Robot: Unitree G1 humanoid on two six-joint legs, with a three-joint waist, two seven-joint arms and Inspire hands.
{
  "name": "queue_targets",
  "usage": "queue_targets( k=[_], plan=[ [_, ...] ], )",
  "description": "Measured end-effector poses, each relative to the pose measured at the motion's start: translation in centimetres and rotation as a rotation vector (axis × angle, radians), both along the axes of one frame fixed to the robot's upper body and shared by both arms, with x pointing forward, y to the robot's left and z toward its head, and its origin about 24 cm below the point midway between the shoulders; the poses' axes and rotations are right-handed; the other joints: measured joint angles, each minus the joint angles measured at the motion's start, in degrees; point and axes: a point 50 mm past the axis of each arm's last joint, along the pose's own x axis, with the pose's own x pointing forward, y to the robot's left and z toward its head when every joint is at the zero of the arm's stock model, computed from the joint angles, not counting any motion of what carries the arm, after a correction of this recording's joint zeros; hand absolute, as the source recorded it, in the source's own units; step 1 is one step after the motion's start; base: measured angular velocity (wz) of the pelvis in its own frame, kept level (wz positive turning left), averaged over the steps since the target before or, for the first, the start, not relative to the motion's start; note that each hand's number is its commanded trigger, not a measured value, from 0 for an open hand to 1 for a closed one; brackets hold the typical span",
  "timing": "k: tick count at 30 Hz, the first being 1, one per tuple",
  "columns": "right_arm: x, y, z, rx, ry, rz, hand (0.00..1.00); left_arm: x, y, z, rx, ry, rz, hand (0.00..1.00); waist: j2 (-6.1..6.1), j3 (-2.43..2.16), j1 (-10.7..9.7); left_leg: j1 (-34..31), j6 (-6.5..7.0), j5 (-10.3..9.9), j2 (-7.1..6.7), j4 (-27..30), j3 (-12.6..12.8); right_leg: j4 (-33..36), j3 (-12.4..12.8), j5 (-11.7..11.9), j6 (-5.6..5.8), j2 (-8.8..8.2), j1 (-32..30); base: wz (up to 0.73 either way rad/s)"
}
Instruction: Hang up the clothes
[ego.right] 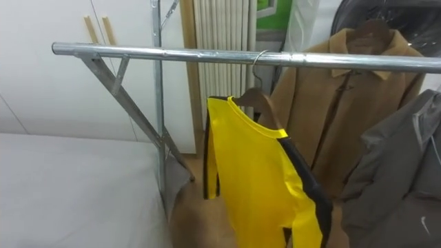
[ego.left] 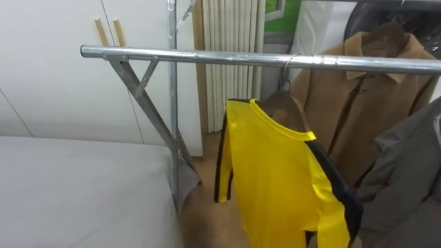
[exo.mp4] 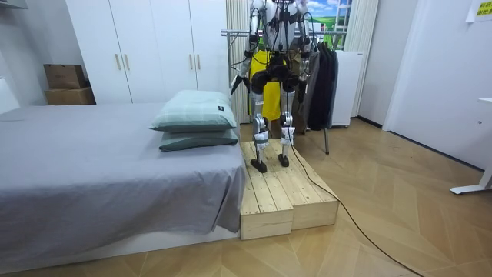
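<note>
A yellow shirt (ego.left: 286,182) with black trim hangs on a wooden hanger (ego.left: 288,102) whose metal hook is over the silver rail (ego.left: 207,56) of the clothes rack. It hangs freely, left of a tan coat (ego.left: 358,103). In the room view I stand on a wooden platform (exo.mp4: 288,196) facing the rack, and the yellow shirt (exo.mp4: 270,96) shows in front of me. My left hand (exo.mp4: 234,85) is lowered at the room view's left of my hips. My right hand (exo.mp4: 307,55) is at my side by the dark clothes.
A grey jacket (ego.left: 406,179) hangs at the right end of the rail. The rack's slanted brace (ego.left: 148,110) and upright post stand left of the shirt. A grey bed (exo.mp4: 92,169) with pillows lies at my left; white wardrobes behind.
</note>
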Motion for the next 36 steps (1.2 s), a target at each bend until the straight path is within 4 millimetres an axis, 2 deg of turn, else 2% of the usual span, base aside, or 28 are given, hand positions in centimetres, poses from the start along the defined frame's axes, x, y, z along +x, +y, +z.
queue_targets(
  k=[5, 17, 21, 25, 36],
  plan=[
    [0.1, 0.1, 0.0, 0.000, 0.006, -0.002, 0.00, 0.0, 0.0, 0.0, 0.001, -0.002, 0.000, 0.00, -0.37, 0.16, -0.01, -0.01, 0.00, 0.00, -0.02, 0.00, 0.00, -0.06, 0.06, -0.08, 0.06, 0.00, -0.04, 0.00],
    [0.1, 0.8, -0.2, 0.041, 0.017, 0.004, 0.00, 0.7, 0.2, 0.3, 0.006, -0.032, 0.010, 0.00, -1.79, -0.07, 0.11, 0.31, 0.00, 0.00, -0.05, -0.02, 0.28, 0.01, 0.37, -0.17, 0.08, -0.03, -0.06, -0.01],
    [0.0, 0.8, -0.2, 0.058, 0.016, -0.016, 0.00, 1.3, 0.2, 0.5, 0.001, -0.047, 0.016, 0.00, -1.87, -0.09, 0.15, 0.93, 0.00, 0.00, -0.06, -0.18, 0.43, 0.20, 1.56, -0.17, 0.08, 0.05, 0.04, -0.14],
    [-0.1, 0.9, -0.3, 0.078, 0.020, -0.070, 0.00, 1.7, 0.1, 0.6, 0.000, -0.057, 0.013, 0.00, -1.93, -0.06, 1.16, 1.90, 0.00, -0.01, -0.05, -0.20, 0.40, 0.78, 3.32, -0.21, 0.03, 0.18, 0.03, -0.23],
    [-0.1, 1.0, -0.3, 0.104, 0.016, -0.082, 0.00, 1.7, 0.1, 0.7, 0.001, -0.062, 0.011, 0.00, -2.00, 0.05, 1.37, 1.95, -0.01, -0.01, -0.03, -0.18, 0.35, 0.93, 3.38, -0.21, 0.02, 0.19, 0.05, -0.01]
  ],
)
